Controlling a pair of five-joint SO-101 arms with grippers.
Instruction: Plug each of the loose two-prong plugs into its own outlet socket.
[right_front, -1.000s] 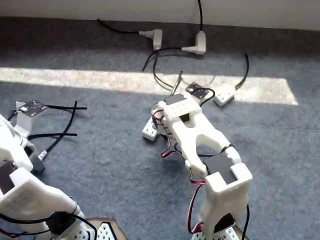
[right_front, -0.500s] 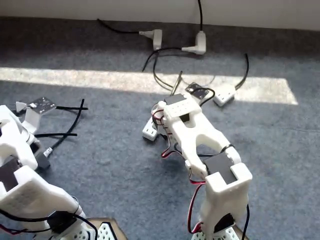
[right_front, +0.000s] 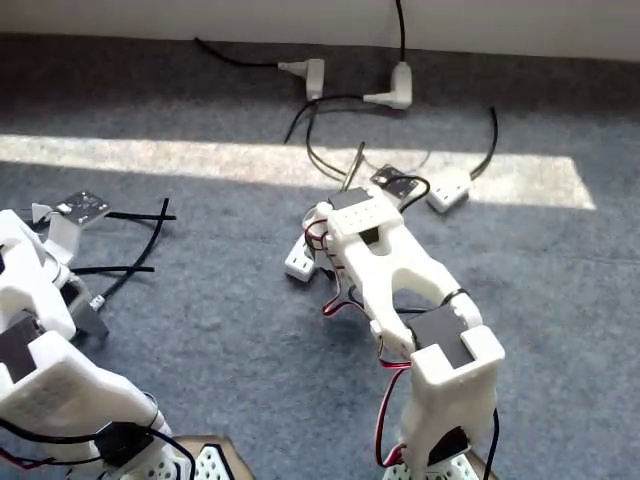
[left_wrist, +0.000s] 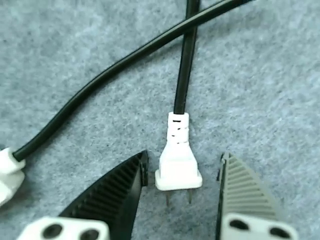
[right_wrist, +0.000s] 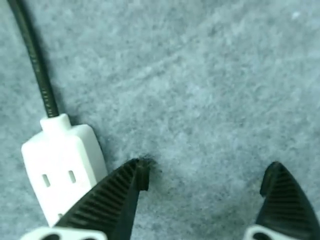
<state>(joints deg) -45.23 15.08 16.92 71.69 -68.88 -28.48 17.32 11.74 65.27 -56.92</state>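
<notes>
My left gripper (left_wrist: 184, 159) stands partly open, its two ridged fingers (left_wrist: 125, 182) on either side of a small white two-prong plug (left_wrist: 178, 157). The plug lies flat on the grey carpet (left_wrist: 270, 75) between them with a sliver of carpet showing each side, its prongs pointing back toward the wrist and its black cord (left_wrist: 186, 65) running out beyond the fingertips, crossed there by a second black cord (left_wrist: 100, 85). My right gripper (right_wrist: 208, 170) is spread wider and holds nothing, and a white block-shaped outlet socket (right_wrist: 62, 160) sits just outside one finger, slots up, its black lead (right_wrist: 35, 60) trailing past the tips.
</notes>
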